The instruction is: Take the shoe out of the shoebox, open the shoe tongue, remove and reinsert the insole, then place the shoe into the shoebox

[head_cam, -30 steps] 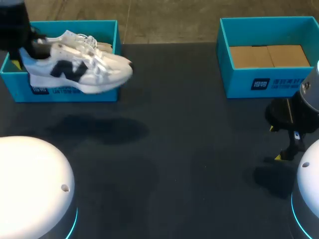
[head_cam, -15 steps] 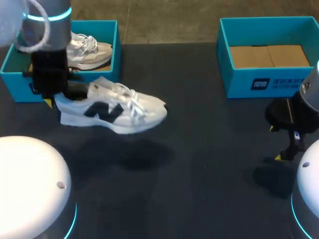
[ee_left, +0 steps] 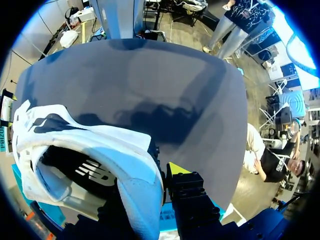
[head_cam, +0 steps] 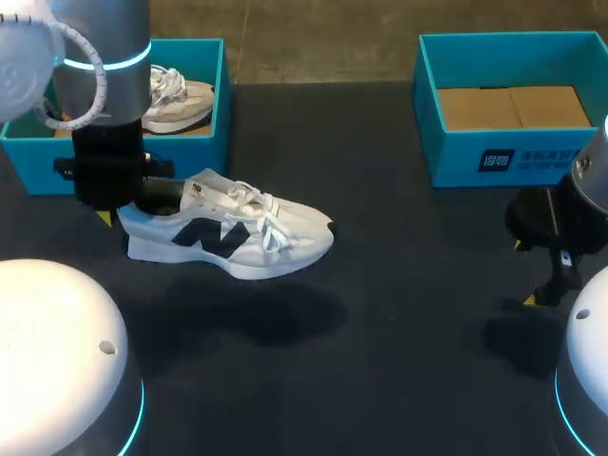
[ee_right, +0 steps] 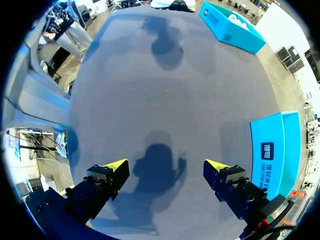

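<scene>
1. The step here looks like getting the shoe (head_cam: 233, 233) out and down onto the counter (head_cam: 399, 285). The left pincer (ee_left: 162, 172) is pinching the shoe's heel. 1 yellow-tipped finger shows outside the heel collar, and the other seems to be down inside the shoe, out of sight.
2. The shoe hangs just in front of the left shoebox (head_cam: 224, 114), with its toe pointing toward the middle of the counter. Its shadow sits apart below it, so I'd say the sole isn't down yet.
3. To do this well, I'd bring it down slow and level. With a heel-only grip the toe end will probably want to sag or swing. Land it sole-flat nearer the middle, where both arms can get at the tongue (head_cam: 201, 182), and only let go once it sits steady.
4. The right pincer (ee_right: 165, 165) is spread wide with nothing in it. It hovers over bare counter near the right shoebox (head_cam: 532, 157).
5. The shoe is a white runner with a dark mark on the side and a dark bit at the toe tip. Its white laces (head_cam: 261, 214) are tied up loosely, and the wrist view shows a dark insole (ee_left: 85, 172) down inside.
6. A 2nd shoe (head_cam: 180, 95) sits in the left shoebox, and the right one holds cardboard inserts (head_cam: 513, 106).
</scene>
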Controlling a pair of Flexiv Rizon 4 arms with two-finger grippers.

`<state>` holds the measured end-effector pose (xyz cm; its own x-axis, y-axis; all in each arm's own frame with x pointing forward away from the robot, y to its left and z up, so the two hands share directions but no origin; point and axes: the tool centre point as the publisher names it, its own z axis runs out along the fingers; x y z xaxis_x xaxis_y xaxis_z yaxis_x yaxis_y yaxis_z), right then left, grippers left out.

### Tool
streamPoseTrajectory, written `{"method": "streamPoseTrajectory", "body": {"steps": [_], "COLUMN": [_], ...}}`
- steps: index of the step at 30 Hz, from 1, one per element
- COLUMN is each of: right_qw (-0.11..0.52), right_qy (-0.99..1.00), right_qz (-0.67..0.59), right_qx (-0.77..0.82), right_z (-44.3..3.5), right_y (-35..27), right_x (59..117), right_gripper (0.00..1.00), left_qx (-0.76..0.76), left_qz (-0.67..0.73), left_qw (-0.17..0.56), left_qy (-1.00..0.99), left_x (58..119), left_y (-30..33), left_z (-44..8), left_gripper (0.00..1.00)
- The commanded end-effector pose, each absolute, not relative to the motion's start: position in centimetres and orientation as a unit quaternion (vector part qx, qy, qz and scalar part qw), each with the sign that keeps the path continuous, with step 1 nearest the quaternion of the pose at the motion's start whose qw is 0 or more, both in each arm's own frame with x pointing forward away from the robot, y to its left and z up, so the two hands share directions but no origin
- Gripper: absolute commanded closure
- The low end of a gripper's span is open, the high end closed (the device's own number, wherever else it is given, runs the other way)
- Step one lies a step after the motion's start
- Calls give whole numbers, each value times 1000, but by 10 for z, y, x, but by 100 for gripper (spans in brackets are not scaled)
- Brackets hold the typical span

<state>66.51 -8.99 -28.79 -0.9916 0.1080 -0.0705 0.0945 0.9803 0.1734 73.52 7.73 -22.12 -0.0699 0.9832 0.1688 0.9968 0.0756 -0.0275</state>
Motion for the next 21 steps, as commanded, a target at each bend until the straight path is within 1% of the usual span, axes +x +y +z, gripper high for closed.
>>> {"method": "streamPoseTrajectory", "body": {"steps": [1,6,12,21], "right_qw": [42,42,42,42], "right_qy": [994,994,994,994], "right_qz": [85,85,85,85], "right_qx": [50,50,50,50], "right_z": [-288,-288,-288,-288], "right_y": [-91,-91,-91,-91], "right_x": [663,663,663,663], "right_gripper": [0,0,0,0], "left_qx": [-679,-679,-672,-671], "left_qz": [-51,-51,-57,-58], "left_qw": [65,65,74,66], "left_qy": [-729,-729,-735,-736], "left_x": [732,732,717,681], "left_y": [80,80,69,41], "left_z": [-220,-220,-244,-285], "left_gripper": [100,100,100,100]}}
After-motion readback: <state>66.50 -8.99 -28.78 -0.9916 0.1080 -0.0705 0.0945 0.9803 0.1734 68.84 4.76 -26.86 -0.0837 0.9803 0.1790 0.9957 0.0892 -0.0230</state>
